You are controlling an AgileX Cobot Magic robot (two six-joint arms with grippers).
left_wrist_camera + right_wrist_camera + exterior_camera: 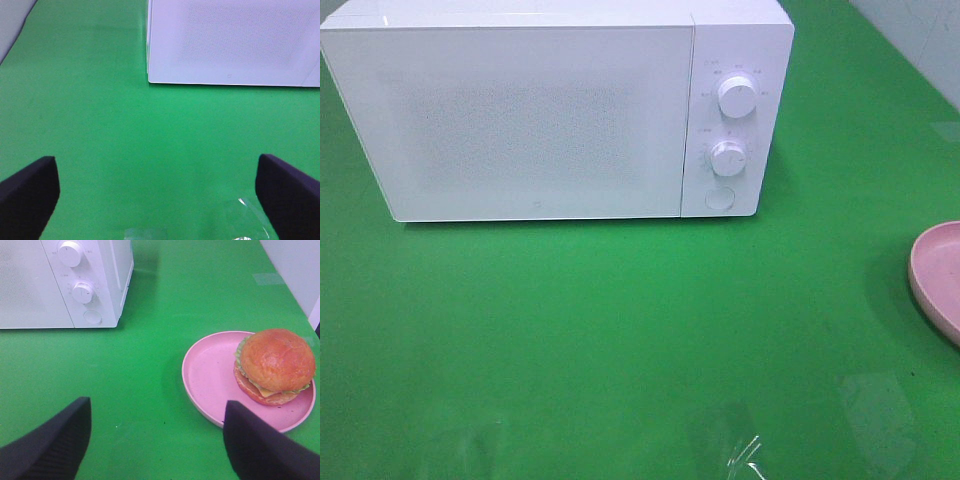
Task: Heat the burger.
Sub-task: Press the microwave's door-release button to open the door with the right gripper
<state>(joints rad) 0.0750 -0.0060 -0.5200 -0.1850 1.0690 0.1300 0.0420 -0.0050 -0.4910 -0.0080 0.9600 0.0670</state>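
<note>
The burger (276,365), with a glossy brown bun, green lettuce and yellow cheese, sits on a pink plate (210,375) in the right wrist view. Only the plate's edge (936,275) shows at the right border of the exterior high view; the burger is out of that view. A white microwave (540,110) stands at the back with its door shut. My right gripper (157,440) is open, empty, hovering short of the plate. My left gripper (157,197) is open and empty over bare green table, facing the microwave's door (235,40).
The microwave has two round knobs (737,96) and a round button (720,198) on its right panel. A green cloth (620,330) covers the table. A grey wall strip (920,40) runs past the far right edge.
</note>
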